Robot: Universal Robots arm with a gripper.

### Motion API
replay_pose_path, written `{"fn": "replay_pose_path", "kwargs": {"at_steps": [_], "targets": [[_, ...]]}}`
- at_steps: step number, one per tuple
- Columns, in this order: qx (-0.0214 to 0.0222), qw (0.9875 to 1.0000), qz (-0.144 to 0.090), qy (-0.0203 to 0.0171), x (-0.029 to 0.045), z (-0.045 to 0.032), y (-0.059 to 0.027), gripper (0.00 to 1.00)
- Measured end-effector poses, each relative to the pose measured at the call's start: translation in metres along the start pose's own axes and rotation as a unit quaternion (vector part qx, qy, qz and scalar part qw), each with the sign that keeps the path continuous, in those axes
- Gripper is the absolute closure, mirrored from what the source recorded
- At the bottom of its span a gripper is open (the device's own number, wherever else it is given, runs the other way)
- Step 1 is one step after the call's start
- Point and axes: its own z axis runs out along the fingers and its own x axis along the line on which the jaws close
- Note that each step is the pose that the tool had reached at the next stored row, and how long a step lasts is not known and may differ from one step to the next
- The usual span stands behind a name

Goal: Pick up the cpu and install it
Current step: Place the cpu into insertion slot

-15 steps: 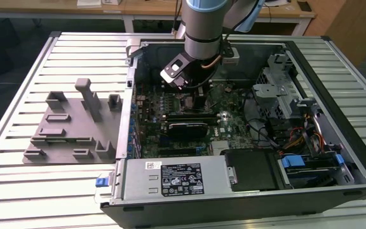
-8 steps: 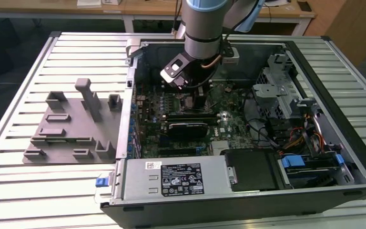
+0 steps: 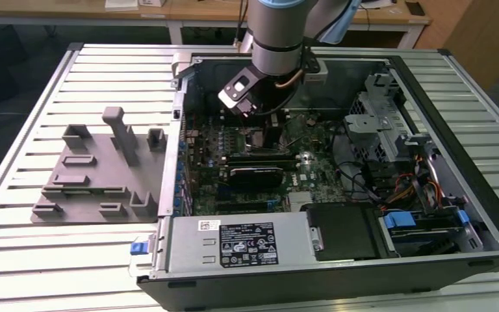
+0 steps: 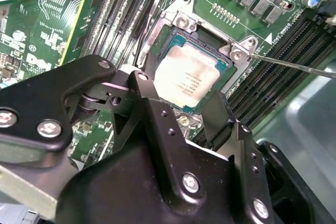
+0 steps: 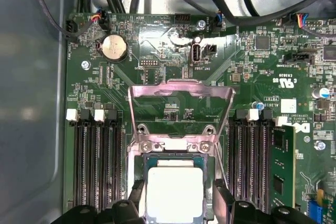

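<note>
While the gripper (image 4: pixel 178 95) stands open astride the cpu (image 4: pixel 189 74) — a sideways nudge could skew it in its socket (image 4: pixel 207 38).

Looks like a robotics lab: an opened computer case (image 3: pixel 319 285) on a slatted metal bench (image 3: pixel 102 71), wooden desks (image 3: pixel 197 12) behind.

You're looking at the cpu (image 4: pixel 186 80) lying flat and square in its socket (image 4: pixel 209 39) on the motherboard (image 5: pixel 157 51). Its silver-grey lid faces up, with a thin green edge showing around it. The metal load plate (image 5: pixel 181 88) stands hinged open, so the chip's top is uncovered.
</note>
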Motion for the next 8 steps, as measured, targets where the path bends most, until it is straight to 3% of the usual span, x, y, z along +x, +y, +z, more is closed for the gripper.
{"fn": "replay_pose_path", "kwargs": {"at_steps": [8], "targets": [[0.0,1.0,0.0,0.0,0.0,-0.0019,0.0,0.4]]}}
